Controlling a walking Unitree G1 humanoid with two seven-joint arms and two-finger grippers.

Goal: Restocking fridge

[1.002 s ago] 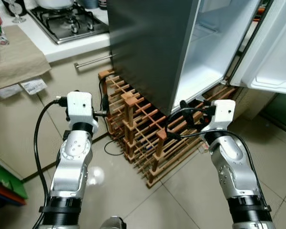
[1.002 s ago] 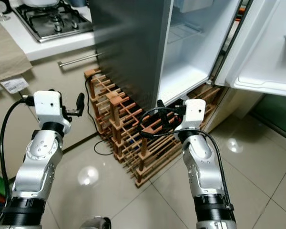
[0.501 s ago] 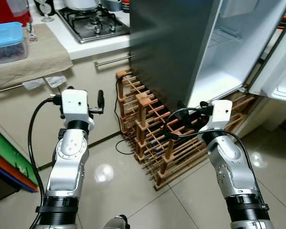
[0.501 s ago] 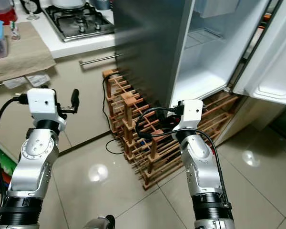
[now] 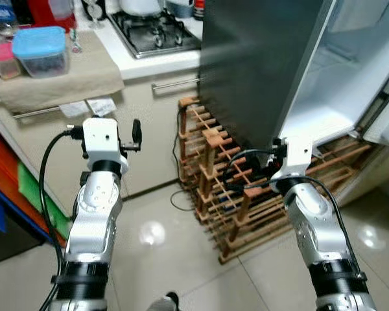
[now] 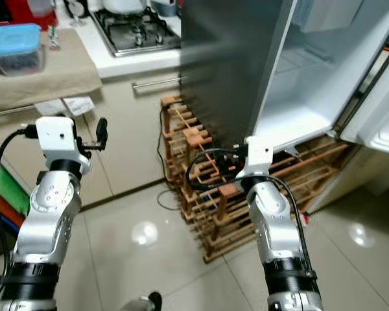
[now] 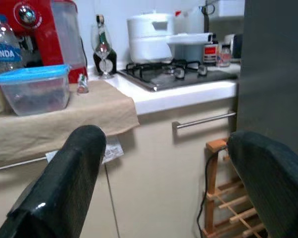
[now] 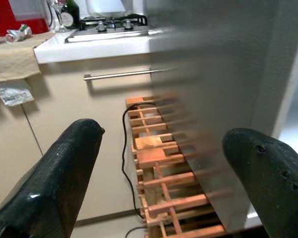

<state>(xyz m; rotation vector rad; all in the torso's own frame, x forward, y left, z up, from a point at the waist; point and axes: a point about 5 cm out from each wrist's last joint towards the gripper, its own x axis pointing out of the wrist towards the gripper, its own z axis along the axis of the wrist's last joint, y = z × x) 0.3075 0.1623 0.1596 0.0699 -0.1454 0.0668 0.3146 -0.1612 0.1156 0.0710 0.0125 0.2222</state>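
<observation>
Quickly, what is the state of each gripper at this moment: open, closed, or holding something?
Left gripper: open, holding nothing, raised in front of the counter.
Right gripper: open, holding nothing, near the wooden rack beside the fridge.

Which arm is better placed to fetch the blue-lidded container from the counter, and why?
Left. The left gripper, open and empty, is raised beside the counter where the blue-lidded container sits; the right gripper is over by the fridge.

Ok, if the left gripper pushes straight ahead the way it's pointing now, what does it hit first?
Probably the beige cabinet front under the counter, below the metal handle. The left gripper is open and empty, aimed between the tan cloth and the wooden rack. Depth is unclear.
</observation>
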